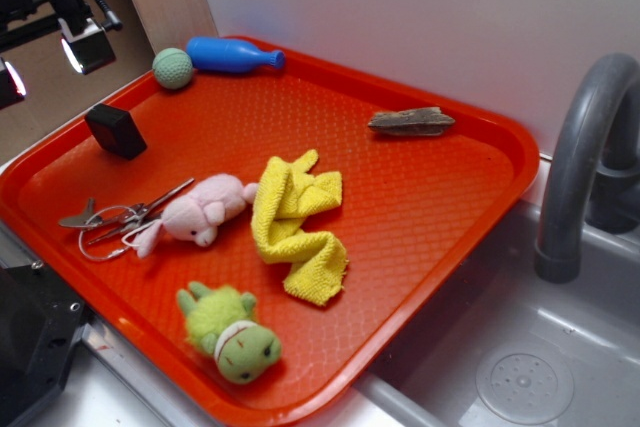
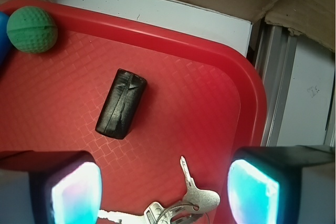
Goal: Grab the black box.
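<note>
— Red tray [image 2: 210,103] fills the wrist view, with white wall and a grey metal frame beyond it. What lies ahead of the gripper [image 2: 165,192]?
— Far left ahead, a green ball [image 2: 31,29]. Nearer, left of centre, the black box [image 2: 121,103], lying flat on the tray, apart from both fingers.
— And between the fingers?
— Keys [image 2: 181,205], low by the right one. Jaws stand wide apart, holding nothing, above the tray's corner.
</note>
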`<action>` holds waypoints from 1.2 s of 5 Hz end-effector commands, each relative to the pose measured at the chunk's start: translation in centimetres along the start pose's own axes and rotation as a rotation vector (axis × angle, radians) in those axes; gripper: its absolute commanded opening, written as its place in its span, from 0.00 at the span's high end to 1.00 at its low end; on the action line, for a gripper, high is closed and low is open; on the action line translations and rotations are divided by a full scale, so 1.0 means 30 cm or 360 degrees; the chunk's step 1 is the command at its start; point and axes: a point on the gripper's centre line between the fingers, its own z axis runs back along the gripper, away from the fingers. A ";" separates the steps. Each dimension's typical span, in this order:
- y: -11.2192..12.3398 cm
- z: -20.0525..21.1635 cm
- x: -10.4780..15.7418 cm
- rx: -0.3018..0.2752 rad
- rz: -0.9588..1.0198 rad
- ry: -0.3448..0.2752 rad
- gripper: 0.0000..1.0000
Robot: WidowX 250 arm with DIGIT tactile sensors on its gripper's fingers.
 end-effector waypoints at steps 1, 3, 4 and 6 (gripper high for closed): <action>-0.002 -0.167 0.105 0.0013 0.0329 -0.0158 0.00; -0.076 -0.338 0.103 0.0211 0.0378 -0.0177 0.00; -0.077 -0.315 0.100 0.0154 0.0369 -0.0206 0.61; -0.042 -0.232 0.076 0.0038 0.0328 -0.0178 1.00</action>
